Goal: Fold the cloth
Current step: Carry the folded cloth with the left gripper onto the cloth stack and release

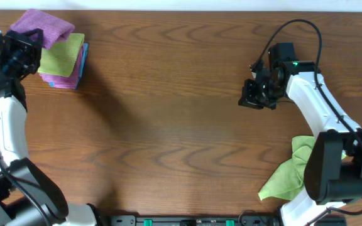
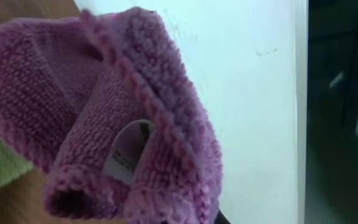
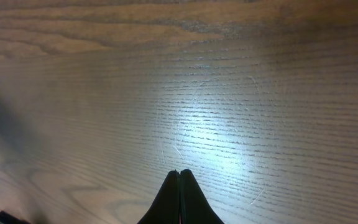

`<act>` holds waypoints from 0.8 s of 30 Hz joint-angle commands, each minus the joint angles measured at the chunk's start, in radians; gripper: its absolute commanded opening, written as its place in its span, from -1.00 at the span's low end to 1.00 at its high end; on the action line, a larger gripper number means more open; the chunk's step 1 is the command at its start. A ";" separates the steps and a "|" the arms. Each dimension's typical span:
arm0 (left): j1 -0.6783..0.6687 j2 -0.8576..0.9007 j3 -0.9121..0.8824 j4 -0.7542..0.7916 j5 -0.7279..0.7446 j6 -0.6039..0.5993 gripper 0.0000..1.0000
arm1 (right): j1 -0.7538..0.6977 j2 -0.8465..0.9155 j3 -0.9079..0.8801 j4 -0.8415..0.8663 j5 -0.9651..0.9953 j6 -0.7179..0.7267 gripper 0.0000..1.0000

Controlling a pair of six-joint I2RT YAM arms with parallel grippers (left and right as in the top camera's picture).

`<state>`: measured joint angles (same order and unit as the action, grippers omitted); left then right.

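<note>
Left claw grips purple cloth (above folded stack).

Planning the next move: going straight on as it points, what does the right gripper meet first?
Likely the bare table; the shut right gripper has nothing else ahead in its wrist view.

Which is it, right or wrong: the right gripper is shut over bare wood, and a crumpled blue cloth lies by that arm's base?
Wrong in one respect: the overhead view shows a crumpled lime-green cloth by that arm's base, not a blue one. The right gripper is shut over the bare wood table.
</note>
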<state>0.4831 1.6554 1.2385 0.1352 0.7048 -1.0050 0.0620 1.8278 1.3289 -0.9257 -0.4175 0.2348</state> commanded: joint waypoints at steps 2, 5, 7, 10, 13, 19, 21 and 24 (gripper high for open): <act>0.003 0.077 0.005 0.098 0.051 -0.036 -0.88 | 0.011 -0.017 0.018 -0.009 0.002 -0.028 -0.97; 0.003 0.105 0.005 0.141 0.050 -0.051 -0.88 | 0.011 -0.017 0.018 -0.018 0.002 -0.028 -0.97; 0.003 0.120 0.005 0.170 0.043 -0.051 -0.88 | 0.011 -0.017 0.018 -0.029 0.002 -0.031 -0.97; 0.003 0.144 0.005 0.192 0.020 -0.054 -0.88 | 0.011 -0.017 0.018 -0.040 0.002 -0.032 -0.97; 0.003 0.175 0.005 0.227 0.016 -0.063 -0.88 | 0.011 -0.017 0.018 -0.049 0.002 -0.031 -0.97; 0.003 0.232 0.005 0.310 -0.027 -0.115 -0.88 | 0.016 -0.017 0.018 -0.063 0.002 -0.031 -0.97; 0.003 0.250 0.005 0.332 -0.039 -0.132 -0.88 | 0.020 -0.017 0.018 -0.063 0.002 -0.031 -0.97; 0.003 0.280 0.005 0.342 -0.043 -0.152 -0.88 | 0.032 -0.017 0.018 -0.062 0.002 -0.031 -0.97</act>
<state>0.4835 1.9091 1.2373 0.4660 0.6792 -1.1305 0.0772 1.8278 1.3289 -0.9867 -0.4145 0.2218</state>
